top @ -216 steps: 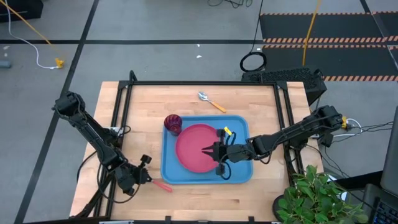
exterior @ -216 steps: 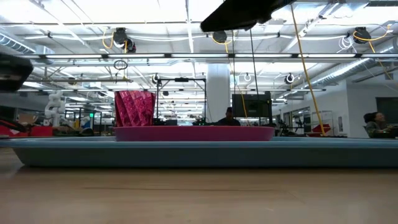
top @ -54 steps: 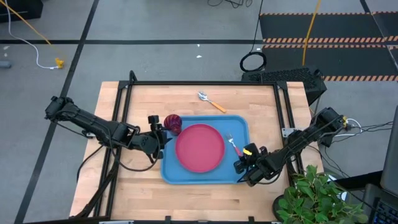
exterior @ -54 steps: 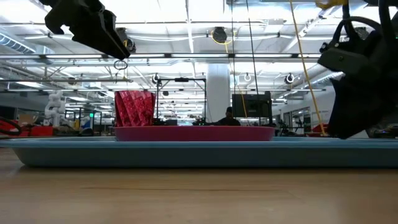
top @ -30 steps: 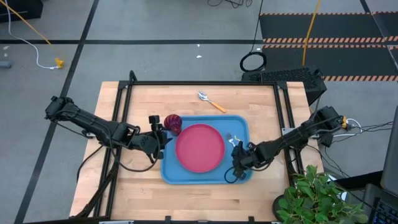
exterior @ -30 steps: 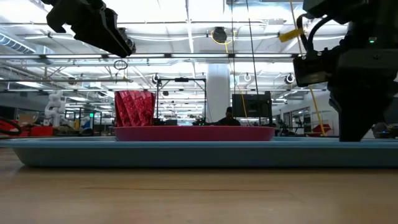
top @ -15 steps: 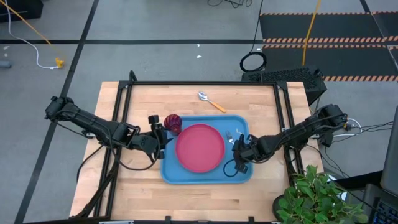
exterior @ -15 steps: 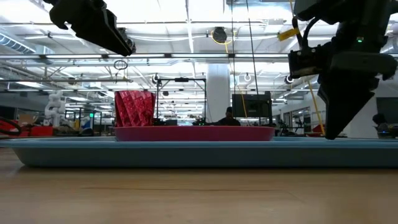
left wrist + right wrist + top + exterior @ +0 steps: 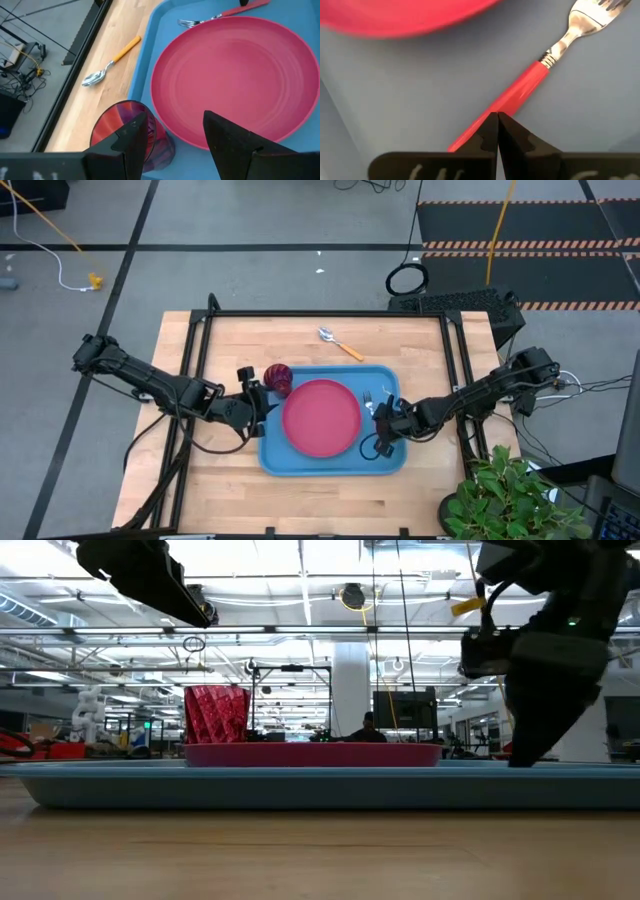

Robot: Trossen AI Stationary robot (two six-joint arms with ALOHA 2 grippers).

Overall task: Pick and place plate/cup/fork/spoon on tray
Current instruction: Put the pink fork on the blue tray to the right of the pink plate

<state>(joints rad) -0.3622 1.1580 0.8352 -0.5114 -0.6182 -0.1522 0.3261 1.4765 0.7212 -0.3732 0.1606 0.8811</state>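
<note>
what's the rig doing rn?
Table-setting run. The plate, cup and fork are on the blue tray; the spoon still lies on the table beyond it. The right gripper is down at the fork's handle, fingers shut. The left gripper hovers open beside the cup.

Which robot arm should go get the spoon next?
Probably the left: its open end effector is empty by the cup, and the spoon lies on the table. The right end effector is busy at the fork.

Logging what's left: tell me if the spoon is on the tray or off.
Off. The spoon lies on the bare wooden table, beyond the tray's far rim.
</note>
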